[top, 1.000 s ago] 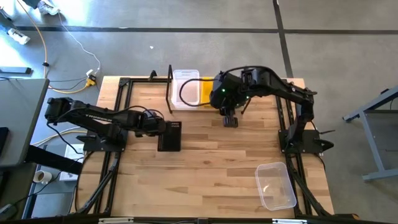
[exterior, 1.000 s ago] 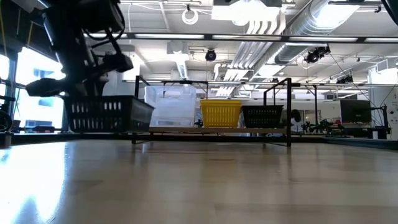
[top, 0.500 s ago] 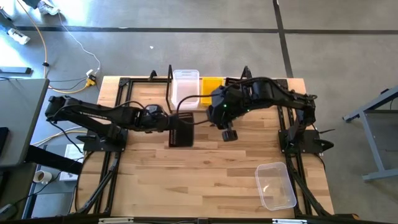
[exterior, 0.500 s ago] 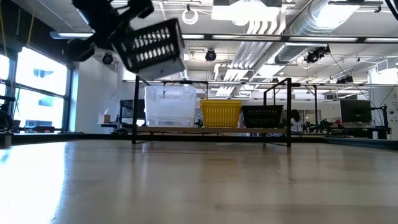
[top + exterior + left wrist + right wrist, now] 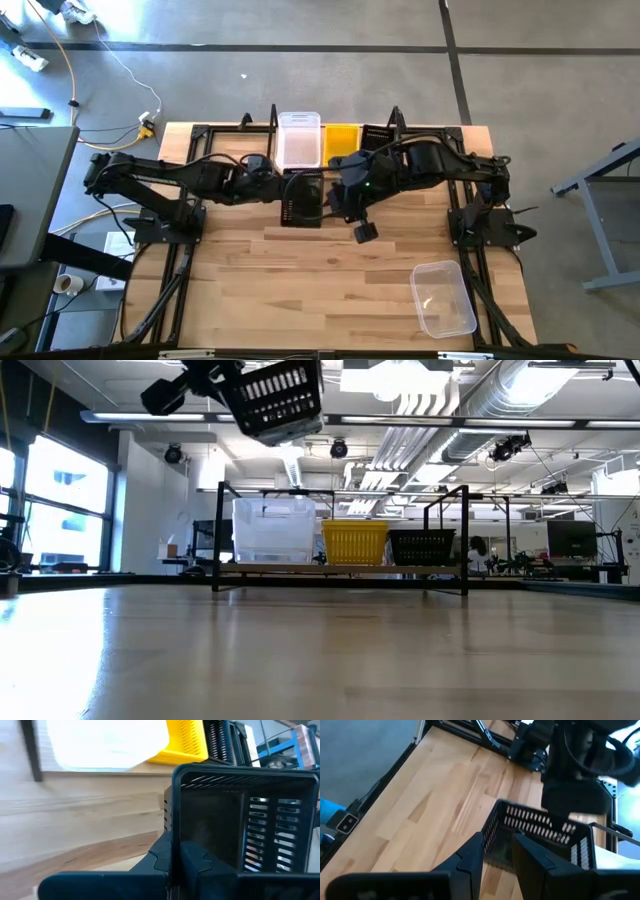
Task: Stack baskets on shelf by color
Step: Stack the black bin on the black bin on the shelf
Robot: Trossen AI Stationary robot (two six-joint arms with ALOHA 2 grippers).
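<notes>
Wood tabletop [image 5: 330,270], shelf [image 5: 340,172] at far edge. Left gripper [image 5: 278,190] clamped on a black basket's [image 5: 302,199] wall, lifted in front of the shelf. Right gripper [image 5: 352,200] close beside it; grip unclear. Advise: keep level, lower squarely onto black stack [image 5: 421,547].
</notes>
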